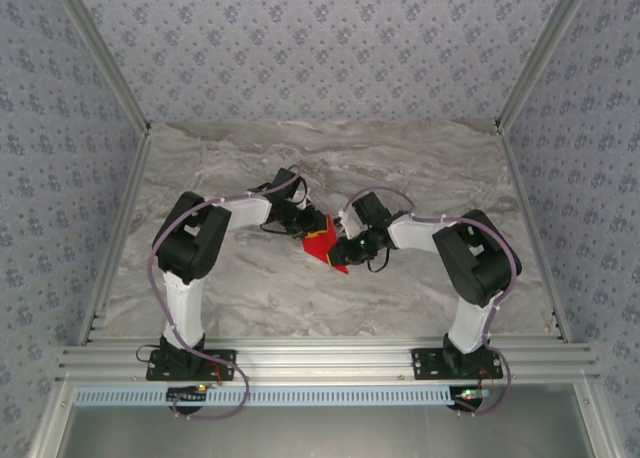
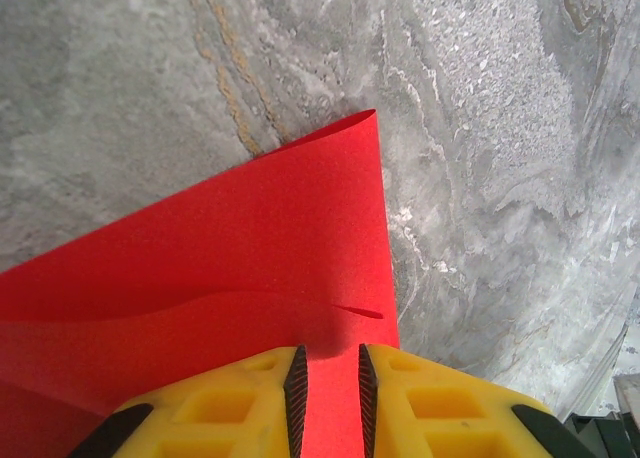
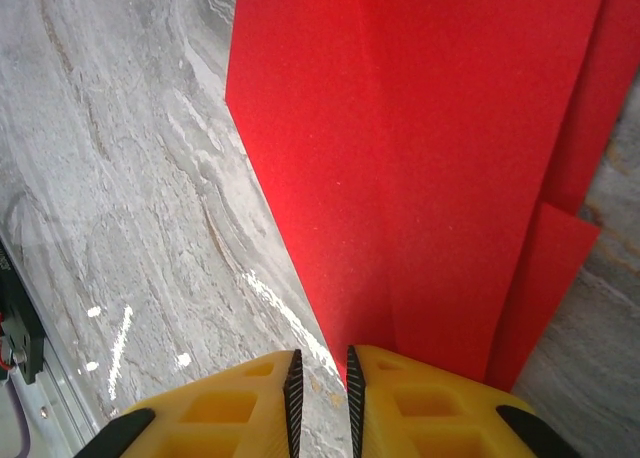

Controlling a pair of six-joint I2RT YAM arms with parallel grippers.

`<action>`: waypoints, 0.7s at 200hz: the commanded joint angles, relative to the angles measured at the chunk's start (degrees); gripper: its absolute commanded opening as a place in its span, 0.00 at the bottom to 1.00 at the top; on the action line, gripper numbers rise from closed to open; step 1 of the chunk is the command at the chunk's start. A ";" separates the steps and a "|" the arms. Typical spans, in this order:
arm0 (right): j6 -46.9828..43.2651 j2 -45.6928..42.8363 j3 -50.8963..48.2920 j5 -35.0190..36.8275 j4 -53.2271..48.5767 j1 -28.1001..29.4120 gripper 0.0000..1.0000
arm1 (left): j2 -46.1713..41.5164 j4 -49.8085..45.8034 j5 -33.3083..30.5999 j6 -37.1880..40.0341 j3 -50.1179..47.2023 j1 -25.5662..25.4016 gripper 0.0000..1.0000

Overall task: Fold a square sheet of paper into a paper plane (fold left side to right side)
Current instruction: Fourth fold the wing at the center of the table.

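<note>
No grips: left pincer (image 2: 327, 366) and right pincer (image 3: 320, 370) sit slightly open at plain red paper (image 1: 320, 240).

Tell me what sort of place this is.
Probably a robot test cell: left arm and right arm bolted to an aluminium rail, a marble-look table, and wallpapered panels closing it in.

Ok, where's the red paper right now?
Top view: the red paper lies central on the table, left gripper at its left edge, right gripper at its right.
</note>
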 commanded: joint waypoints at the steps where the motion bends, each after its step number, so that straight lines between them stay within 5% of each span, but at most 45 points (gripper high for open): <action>1: 0.13 1.46 -2.13 0.39 -3.54 -0.06 0.21 | 1.22 -4.50 -2.69 0.62 -1.93 -0.43 0.24; 140: 1.76 -4.58 -11.27 -0.22 -5.39 0.50 0.11 | 1.53 -4.32 -3.51 0.30 -2.97 0.48 0.22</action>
